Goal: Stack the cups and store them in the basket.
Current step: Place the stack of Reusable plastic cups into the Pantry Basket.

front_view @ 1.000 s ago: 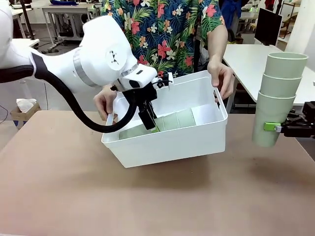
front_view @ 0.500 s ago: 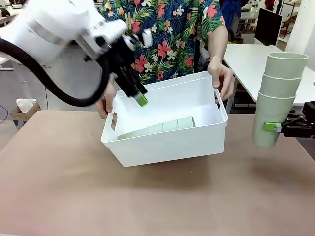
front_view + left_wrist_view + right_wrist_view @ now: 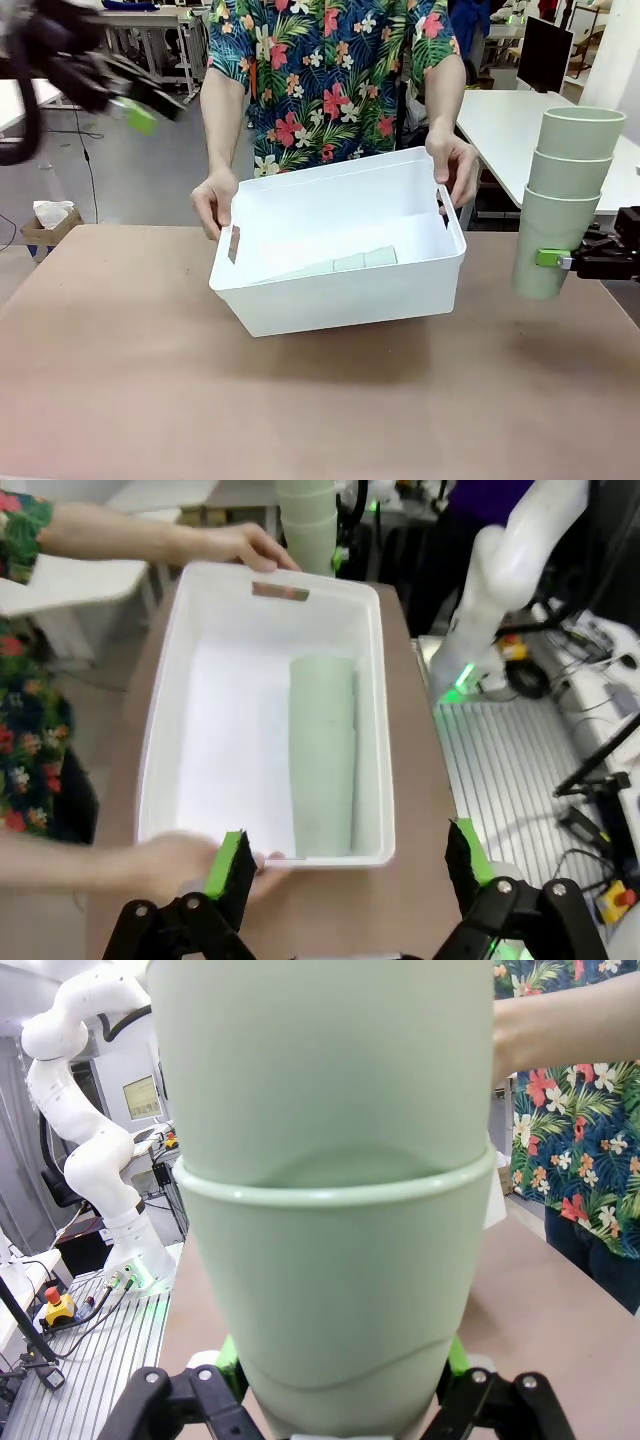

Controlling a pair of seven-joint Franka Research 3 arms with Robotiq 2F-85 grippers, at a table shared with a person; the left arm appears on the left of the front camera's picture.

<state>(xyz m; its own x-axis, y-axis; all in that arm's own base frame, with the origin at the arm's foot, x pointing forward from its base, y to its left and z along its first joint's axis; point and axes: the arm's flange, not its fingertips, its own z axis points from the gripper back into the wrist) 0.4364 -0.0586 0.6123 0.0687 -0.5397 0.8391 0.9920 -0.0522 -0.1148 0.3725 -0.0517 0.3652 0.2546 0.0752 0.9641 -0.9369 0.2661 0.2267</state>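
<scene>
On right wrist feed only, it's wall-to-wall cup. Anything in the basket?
Observer: Yes, a cup stack lies on its side in the basket, along one long wall.
Operator: Basket sitting level?
Observer: No. The person's hands hold both ends, tipping its opening toward the robot.
Operator: How many cups am I holding?
Observer: Three in the held stack, upright, with the right gripper shut on the lowest one.
</scene>
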